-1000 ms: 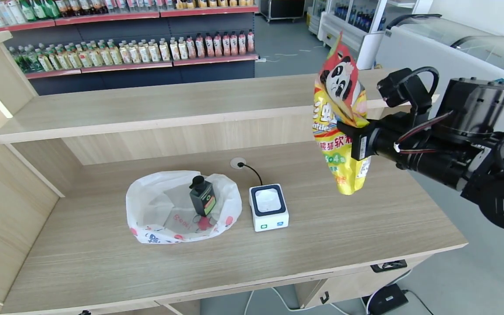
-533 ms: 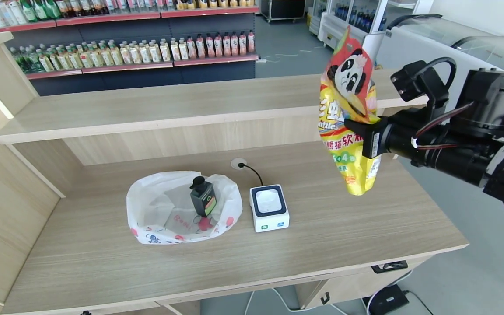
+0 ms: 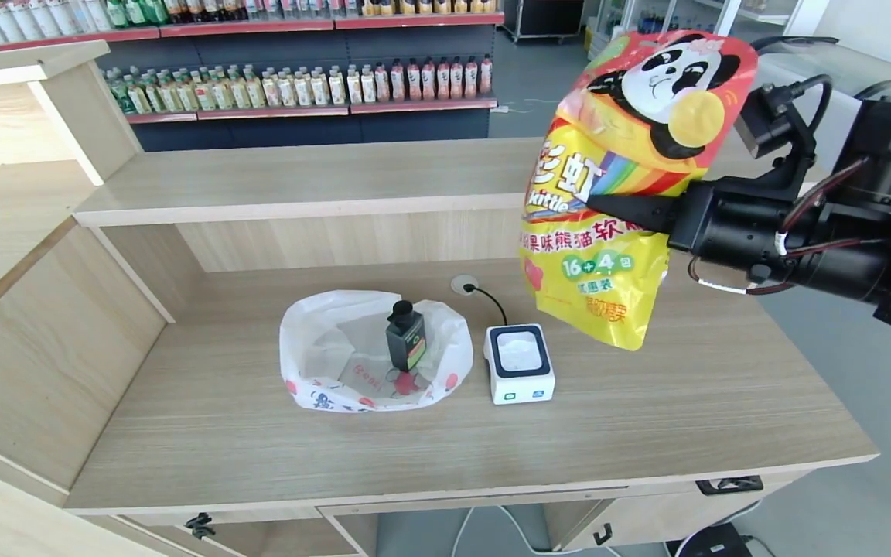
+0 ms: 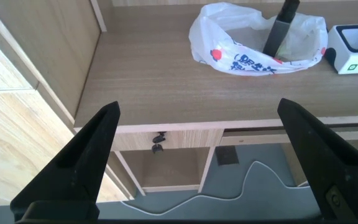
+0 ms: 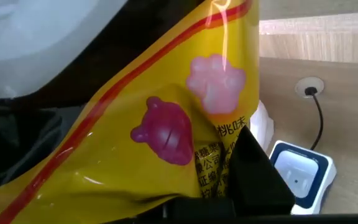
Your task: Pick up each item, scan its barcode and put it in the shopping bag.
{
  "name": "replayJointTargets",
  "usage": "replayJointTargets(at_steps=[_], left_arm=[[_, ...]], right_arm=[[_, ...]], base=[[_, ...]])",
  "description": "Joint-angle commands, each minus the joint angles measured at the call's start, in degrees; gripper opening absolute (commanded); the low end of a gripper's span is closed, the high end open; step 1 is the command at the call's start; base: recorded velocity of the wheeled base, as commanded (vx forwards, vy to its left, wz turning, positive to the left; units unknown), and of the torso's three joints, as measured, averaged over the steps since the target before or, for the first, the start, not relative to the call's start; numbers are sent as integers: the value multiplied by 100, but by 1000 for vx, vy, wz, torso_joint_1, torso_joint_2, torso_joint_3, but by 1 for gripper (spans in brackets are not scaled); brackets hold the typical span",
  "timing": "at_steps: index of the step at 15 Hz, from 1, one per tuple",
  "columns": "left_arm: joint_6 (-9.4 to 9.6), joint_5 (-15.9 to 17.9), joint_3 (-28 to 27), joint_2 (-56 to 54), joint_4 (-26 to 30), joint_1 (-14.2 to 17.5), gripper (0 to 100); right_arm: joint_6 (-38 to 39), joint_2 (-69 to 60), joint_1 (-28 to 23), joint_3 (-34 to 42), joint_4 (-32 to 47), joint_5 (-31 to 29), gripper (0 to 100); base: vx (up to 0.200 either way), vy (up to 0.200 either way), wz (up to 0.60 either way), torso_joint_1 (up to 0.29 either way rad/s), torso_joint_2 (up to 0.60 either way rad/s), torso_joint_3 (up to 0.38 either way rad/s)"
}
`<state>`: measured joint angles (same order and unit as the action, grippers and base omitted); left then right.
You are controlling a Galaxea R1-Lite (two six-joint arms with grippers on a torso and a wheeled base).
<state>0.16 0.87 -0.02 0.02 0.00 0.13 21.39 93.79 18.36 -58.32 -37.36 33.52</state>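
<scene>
My right gripper [image 3: 622, 213] is shut on a yellow-and-red candy bag with a panda [image 3: 623, 178], held upright in the air above the counter, up and to the right of the white barcode scanner [image 3: 520, 363]. Close up, the candy bag [image 5: 160, 124] covers most of the right wrist view, with the scanner [image 5: 300, 174] beyond it. The white shopping bag [image 3: 372, 352] lies open left of the scanner, with a dark bottle [image 3: 404, 336] standing inside it. My left gripper [image 4: 204, 162] hangs open off the counter's front edge, facing the shopping bag [image 4: 260, 40] and the bottle [image 4: 281, 25].
A black cable [image 3: 492, 302] runs from the scanner to a grommet in the counter [image 3: 646, 402]. A raised wooden ledge [image 3: 298, 182] backs the counter, and a wooden side wall [image 3: 51, 340] closes its left. Shelves of bottles [image 3: 298, 81] stand behind.
The head camera has shifted, so the scene sits further right. The candy bag has turned from edge-on to face the camera and sits a little higher, still in my right gripper.
</scene>
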Motion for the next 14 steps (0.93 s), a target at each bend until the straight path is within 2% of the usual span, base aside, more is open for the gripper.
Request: replayJointTargets(at_steps=[1, 3, 5, 8, 11, 13, 14], left_arm=[[2, 1, 2, -2, 0, 4, 100], [2, 1, 2, -2, 0, 4, 100], [2, 1, 2, 6, 0, 4, 100], [2, 1, 2, -2, 0, 4, 100], [2, 1, 2, -2, 0, 4, 100], [2, 1, 2, -2, 0, 4, 100], [2, 1, 2, -2, 9, 4, 100]], right_arm=[[480, 306, -605, -48, -17, 550, 0], [1060, 746, -1423, -189, -236, 1824, 0], [1156, 1044, -1625, -312, -368, 2273, 0], [1315, 1545, -1607, -531, -386, 2396, 0], [1315, 1862, -1291, -602, -535, 2457, 0], [1411, 2029, -1133, -786, -579, 2914, 0], [1446, 2090, -1133, -874, -588, 3336, 0]], base=[[0, 0, 0, 0, 0, 0], [0, 0, 0, 0, 0, 0], [0, 0, 0, 0, 0, 0], [0, 0, 0, 0, 0, 0], [0, 0, 0, 0, 0, 0], [0, 0, 0, 0, 0, 0], [0, 0, 0, 0, 0, 0]])
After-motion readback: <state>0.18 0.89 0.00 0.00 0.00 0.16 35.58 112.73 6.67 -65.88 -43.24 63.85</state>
